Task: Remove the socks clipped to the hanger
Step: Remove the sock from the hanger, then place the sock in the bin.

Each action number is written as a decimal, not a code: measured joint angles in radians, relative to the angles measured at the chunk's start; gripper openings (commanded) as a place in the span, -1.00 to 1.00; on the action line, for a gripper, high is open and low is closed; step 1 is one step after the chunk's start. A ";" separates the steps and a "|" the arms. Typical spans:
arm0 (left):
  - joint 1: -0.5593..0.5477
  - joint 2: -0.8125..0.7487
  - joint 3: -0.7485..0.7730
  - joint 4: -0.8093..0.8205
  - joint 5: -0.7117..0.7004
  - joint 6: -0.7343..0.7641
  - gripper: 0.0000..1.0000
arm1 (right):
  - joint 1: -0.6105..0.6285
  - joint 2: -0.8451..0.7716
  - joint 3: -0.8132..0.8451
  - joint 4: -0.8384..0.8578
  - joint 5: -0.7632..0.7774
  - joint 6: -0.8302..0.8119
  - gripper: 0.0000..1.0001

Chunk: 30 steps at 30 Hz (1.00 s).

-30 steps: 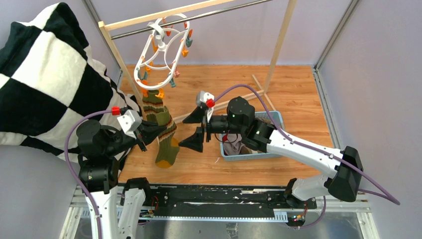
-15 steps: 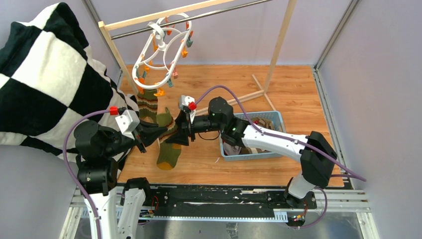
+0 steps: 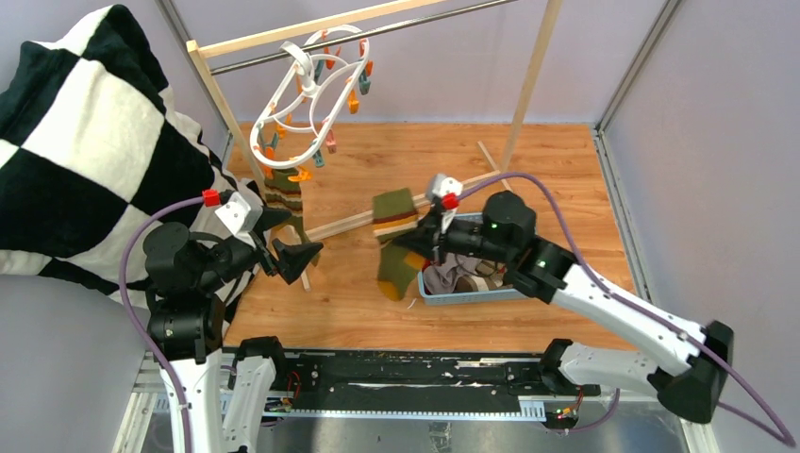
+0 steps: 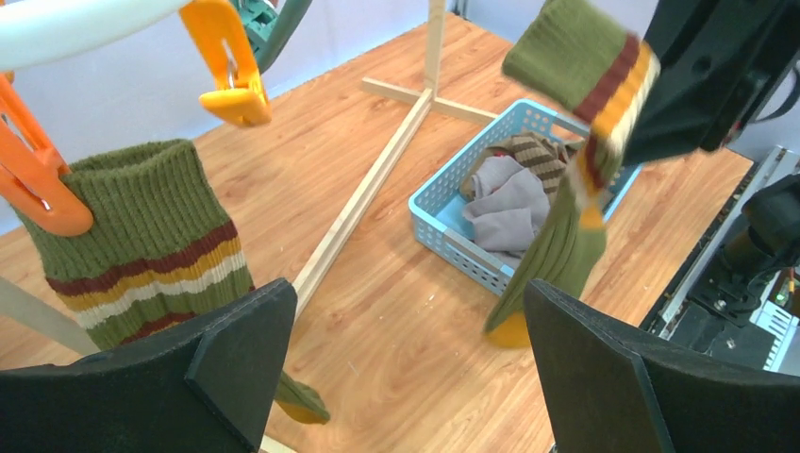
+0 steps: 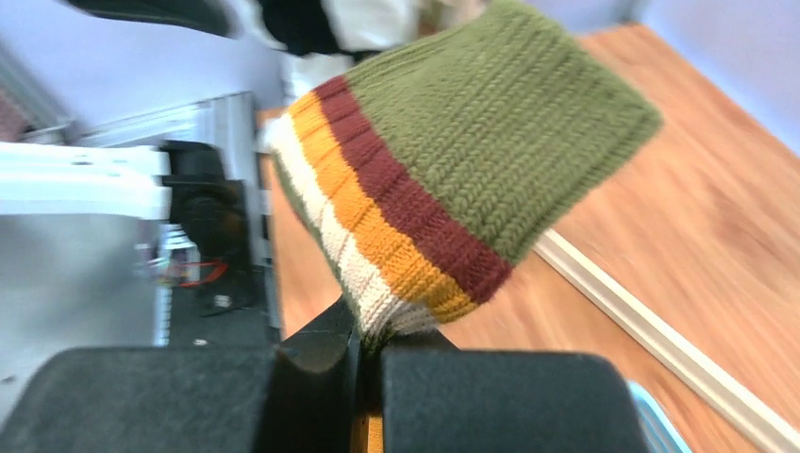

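Observation:
The white oval hanger (image 3: 307, 94) hangs from the rod with orange and teal clips. One olive green sock (image 3: 281, 193) with a striped cuff is clipped to it by an orange clip (image 4: 38, 179); the same clipped sock (image 4: 141, 236) fills the left of the left wrist view. My left gripper (image 3: 288, 238) stands open just right of this sock, nothing between its fingers (image 4: 236, 359). My right gripper (image 3: 425, 247) is shut on a matching olive sock (image 3: 396, 255), free of the hanger, dangling left of the blue basket. This held sock (image 5: 472, 160) is pinched below its striped cuff.
A blue basket (image 3: 472, 298) holding several socks sits on the wooden floor right of centre. The wooden rack's posts (image 3: 528, 75) and floor bar (image 3: 349, 222) stand around the hanger. A black-and-white checkered blanket (image 3: 85, 142) drapes at the left.
My right gripper shut on the second olive sock and carried it right, towards the basket. My left gripper let go of that sock and opened. The hanger swung slightly.

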 measured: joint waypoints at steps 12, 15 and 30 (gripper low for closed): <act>0.000 -0.010 -0.029 -0.027 -0.026 0.036 0.99 | -0.288 -0.141 -0.166 -0.311 0.422 0.019 -1.00; 0.000 -0.013 -0.029 -0.027 -0.025 0.042 0.99 | -0.296 -0.111 -0.180 -0.353 0.521 0.024 -0.76; 0.000 0.012 -0.029 -0.050 -0.044 0.049 0.99 | -0.314 0.045 -0.122 -0.643 0.370 0.114 0.90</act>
